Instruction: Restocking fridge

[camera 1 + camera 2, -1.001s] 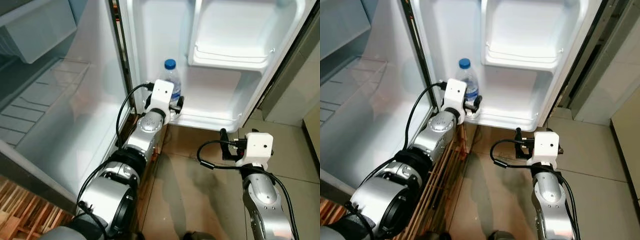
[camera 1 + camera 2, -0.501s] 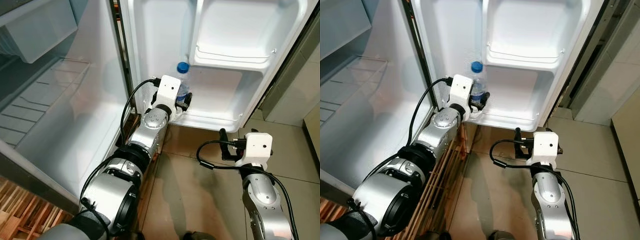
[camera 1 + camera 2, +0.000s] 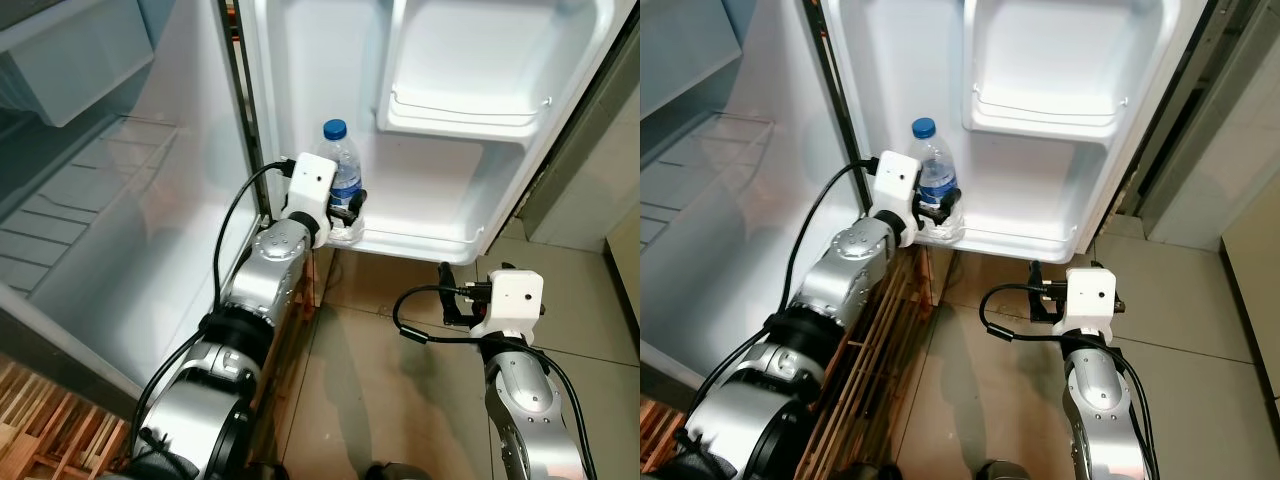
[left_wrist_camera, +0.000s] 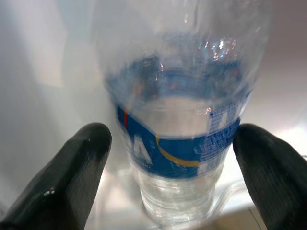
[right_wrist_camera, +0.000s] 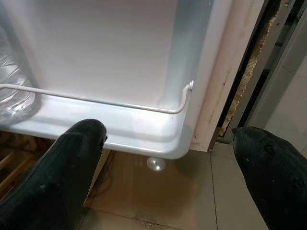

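Water bottle (image 3: pixel 344 180) stands upright on the fridge door's bottom shelf (image 3: pixel 430 243), between the left hand's (image 3: pixel 345 208) parted fingers. Placement looks finished; next, that hand must withdraw without tipping it. Right hand (image 5: pixel 172 158) hangs spread, idle.

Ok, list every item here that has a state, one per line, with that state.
Fridge door: open.
Water bottle: upright in the bottom door shelf, blue cap on, full or nearly full.
Bottom door shelf: holds the bottle at its hinge end.
Upper door compartment: nothing visible inside.
Left gripper: open, a finger either side of the bottle, not touching.
Right gripper: open, holding nothing, low before the door's bottom corner.
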You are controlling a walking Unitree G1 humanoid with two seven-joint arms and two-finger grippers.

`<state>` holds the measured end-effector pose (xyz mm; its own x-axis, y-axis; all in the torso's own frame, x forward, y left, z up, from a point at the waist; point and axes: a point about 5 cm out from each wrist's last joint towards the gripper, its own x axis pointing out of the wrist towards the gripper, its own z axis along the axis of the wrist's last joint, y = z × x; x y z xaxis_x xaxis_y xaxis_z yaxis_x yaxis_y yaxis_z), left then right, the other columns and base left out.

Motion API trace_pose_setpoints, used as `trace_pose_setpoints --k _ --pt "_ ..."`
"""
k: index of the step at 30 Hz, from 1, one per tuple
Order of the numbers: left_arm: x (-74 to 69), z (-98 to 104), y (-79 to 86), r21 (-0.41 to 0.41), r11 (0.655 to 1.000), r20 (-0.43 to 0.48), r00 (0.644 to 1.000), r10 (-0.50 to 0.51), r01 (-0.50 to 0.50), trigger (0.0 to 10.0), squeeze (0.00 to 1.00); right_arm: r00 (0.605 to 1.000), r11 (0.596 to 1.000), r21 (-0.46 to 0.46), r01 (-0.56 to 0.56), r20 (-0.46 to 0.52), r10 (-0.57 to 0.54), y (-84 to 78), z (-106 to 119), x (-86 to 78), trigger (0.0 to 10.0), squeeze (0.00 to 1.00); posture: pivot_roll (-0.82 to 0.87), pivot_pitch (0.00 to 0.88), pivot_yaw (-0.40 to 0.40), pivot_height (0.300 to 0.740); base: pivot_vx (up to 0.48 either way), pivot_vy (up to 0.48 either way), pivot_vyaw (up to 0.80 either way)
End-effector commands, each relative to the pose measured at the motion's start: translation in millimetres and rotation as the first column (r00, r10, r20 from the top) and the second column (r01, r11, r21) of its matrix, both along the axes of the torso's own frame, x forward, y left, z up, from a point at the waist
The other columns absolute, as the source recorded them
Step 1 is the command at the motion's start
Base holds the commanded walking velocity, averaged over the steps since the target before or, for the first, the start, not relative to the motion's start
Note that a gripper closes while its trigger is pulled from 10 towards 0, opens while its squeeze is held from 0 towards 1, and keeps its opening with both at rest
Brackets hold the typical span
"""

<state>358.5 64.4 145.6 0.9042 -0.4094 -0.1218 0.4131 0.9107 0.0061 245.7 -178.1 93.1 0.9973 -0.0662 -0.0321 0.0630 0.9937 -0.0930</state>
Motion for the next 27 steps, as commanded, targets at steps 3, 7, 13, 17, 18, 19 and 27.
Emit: trace_pose_setpoints --k 3,7,13,17,18,19,27 --pt "-8.9 0 10.2 0.027 1.0 -0.002 1.0 -0.01 0.01 10.0 0.0 1.0 1.0 0.001 -0.008 -0.008 0.008 0.8 -2 1.7 10.0 0.18 -0.21 0.023 0.041 0.74 0.0 0.0 0.0" --pt "-18.5 3 14.5 0.03 0.999 0.017 0.999 -0.043 0.042 10.0 0.0 1.0 1.0 -0.001 -0.01 -0.011 0.01 0.4 -3 1.7 10.0 0.18 -0.2 0.017 0.042 0.74 0.0 0.0 0.0" --pt "-38.8 10 25.9 0.026 0.989 -0.002 0.989 -0.148 0.148 10.0 0.0 1.0 1.0 -0.006 -0.009 -0.019 0.009 -1.4 -4 0.8 10.0 0.18 -0.2 0.015 0.04 0.74 0.0 0.0 0.0" --pt "-47.6 10 28.8 0.008 0.981 -0.069 0.979 -0.192 0.193 10.0 0.0 1.0 1.0 -0.009 -0.009 -0.021 0.009 -2.3 -5 0.4 10.0 0.18 -0.19 0.013 0.04 0.74 0.0 0.0 0.0" --pt "-50.6 9 29.2 0.009 0.977 -0.091 0.973 -0.213 0.215 10.0 0.0 1.0 1.0 -0.009 -0.009 -0.022 0.009 -2.4 -5 0.3 10.0 0.18 -0.19 0.013 0.041 0.74 0.0 0.0 0.0" --pt "-52.7 9 29.5 0.011 0.974 -0.105 0.968 -0.226 0.228 10.0 0.0 1.0 1.0 -0.01 -0.009 -0.022 0.009 -2.5 -5 0.2 10.0 0.18 -0.19 0.013 0.041 0.74 0.0 0.0 0.0" --pt "-64.1 5 22.6 -0.017 0.954 -0.181 0.937 -0.298 0.3 10.0 0.0 1.0 1.0 -0.01 -0.01 -0.026 0.01 -2.3 -6 0.8 10.0 0.18 -0.19 0.015 0.036 0.74 0.0 0.0 0.0"
